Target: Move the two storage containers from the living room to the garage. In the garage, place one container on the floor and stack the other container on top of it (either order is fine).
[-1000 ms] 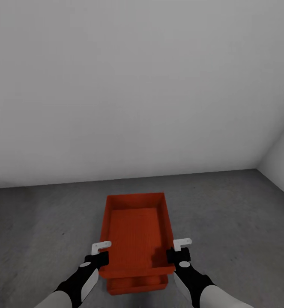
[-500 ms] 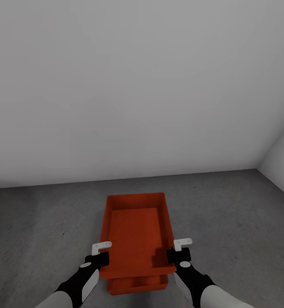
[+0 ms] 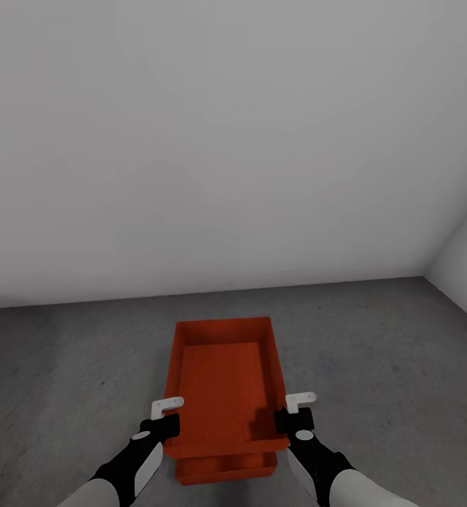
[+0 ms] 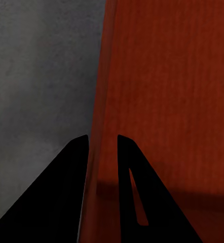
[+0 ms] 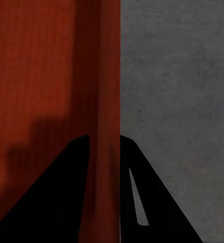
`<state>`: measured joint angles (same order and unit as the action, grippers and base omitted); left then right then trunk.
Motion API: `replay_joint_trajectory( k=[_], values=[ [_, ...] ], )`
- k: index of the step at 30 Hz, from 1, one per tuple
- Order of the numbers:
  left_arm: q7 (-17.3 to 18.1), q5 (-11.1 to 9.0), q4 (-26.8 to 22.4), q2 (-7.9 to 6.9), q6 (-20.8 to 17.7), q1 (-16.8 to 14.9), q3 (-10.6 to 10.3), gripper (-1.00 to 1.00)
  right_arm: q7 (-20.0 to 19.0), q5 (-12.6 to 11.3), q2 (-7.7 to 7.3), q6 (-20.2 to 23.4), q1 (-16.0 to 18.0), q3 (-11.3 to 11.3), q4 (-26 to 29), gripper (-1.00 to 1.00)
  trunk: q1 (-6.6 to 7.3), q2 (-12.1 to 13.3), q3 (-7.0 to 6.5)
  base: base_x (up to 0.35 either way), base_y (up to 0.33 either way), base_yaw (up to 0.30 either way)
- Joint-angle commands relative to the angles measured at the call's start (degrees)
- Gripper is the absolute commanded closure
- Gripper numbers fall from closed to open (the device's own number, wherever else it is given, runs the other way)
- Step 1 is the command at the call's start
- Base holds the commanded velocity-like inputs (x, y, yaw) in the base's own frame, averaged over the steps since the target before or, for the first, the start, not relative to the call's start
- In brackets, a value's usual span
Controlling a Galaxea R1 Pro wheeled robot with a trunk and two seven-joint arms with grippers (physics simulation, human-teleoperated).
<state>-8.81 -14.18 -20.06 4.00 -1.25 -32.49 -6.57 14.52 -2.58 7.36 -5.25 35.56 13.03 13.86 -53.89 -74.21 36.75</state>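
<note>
Both hands grasp one container: my left hand (image 3: 164, 415) is closed over the left wall of the upper container (image 3: 222, 380), and my right hand (image 3: 295, 412) is closed over its right wall, each near the container's near end. In the left wrist view, the dark fingers (image 4: 74, 167) straddle the thin orange-red wall, one inside and one outside; the right wrist view shows the same grip, fingers (image 5: 76, 167) either side of the wall, with grey floor (image 5: 178, 101) beyond. The upper container's long axis runs away from me, toward the white wall (image 3: 219, 141). Beneath its near edge, the lower container (image 3: 226, 468) shows as a strip of orange-red, resting on the dark concrete floor (image 3: 64, 380). Whether the upper container already bears on the lower one, I cannot tell. The relation that matters is vertical: the held container lies directly above the other, axes parallel, and both hands are equally near. I judge that the next step is to lower it evenly and let go both sides together.
</note>
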Motion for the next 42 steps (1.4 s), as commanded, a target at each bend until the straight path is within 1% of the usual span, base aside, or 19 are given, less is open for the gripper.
replay_joint_trajectory(
  k=[1,42],
  values=[
    [-3.05,0.45,-0.24,-2.07,4.41,-0.03,0.06,1.0,0.8,-0.85,-0.06,-0.35,0.04,-0.72,-0.24,1.0,-0.22,-0.44,0.23,0.0,0.0,0.0],
    [-3.05,0.41,-0.25,-2.07,4.41,-0.03,0.06,1.0,0.81,-0.85,-0.06,-0.38,0.04,-0.72,-0.24,1.0,-9.23,-16.89,7.59,0.0,0.0,0.0]
  ],
)
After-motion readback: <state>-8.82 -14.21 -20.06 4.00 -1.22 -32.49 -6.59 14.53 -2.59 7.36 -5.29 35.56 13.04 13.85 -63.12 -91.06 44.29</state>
